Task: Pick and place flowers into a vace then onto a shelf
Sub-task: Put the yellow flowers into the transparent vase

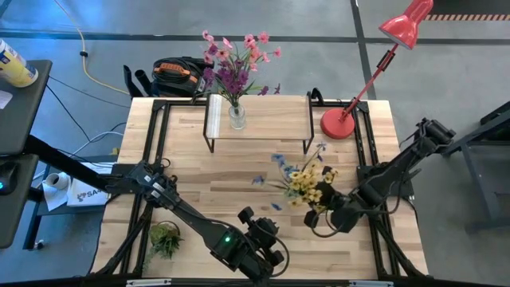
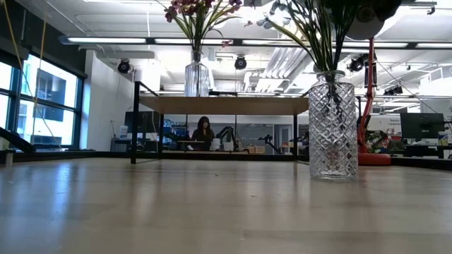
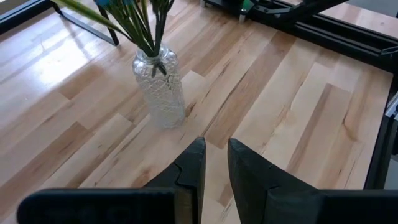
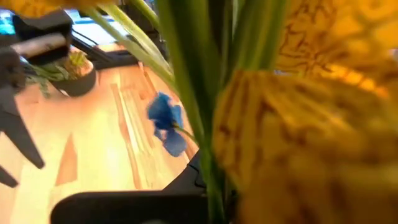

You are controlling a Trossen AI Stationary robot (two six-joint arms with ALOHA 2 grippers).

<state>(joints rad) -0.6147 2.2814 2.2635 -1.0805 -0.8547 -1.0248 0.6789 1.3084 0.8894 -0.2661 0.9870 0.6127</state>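
The pink and purple flowers point(image 1: 236, 60) stand in a clear glass vase point(image 1: 237, 116) on the shelf point(image 1: 263, 119), at the far side of the worktop point(image 1: 199, 191); the low view shows that vase upright on the plank top. The blue and yellow flowers point(image 1: 303, 179) stand in a second cut-glass vase point(image 2: 332, 127), which rests upright on the worktop, nearer the camera than the shelf and to its right in the low view. The right claw point(image 1: 323, 214) sits at the near right of the worktop, just beside this bunch; its wrist view is filled with green stems and yellow petals, and its fingers are closed. The left claw point(image 3: 214, 165) hovers at the near edge of the worktop, fingers close together with a narrow gap, gripping nothing, and faces the second vase. A small green plant tuft point(image 1: 165, 237) lies near the left front corner. A red desk lamp point(image 1: 374, 72) stands at the far right corner.
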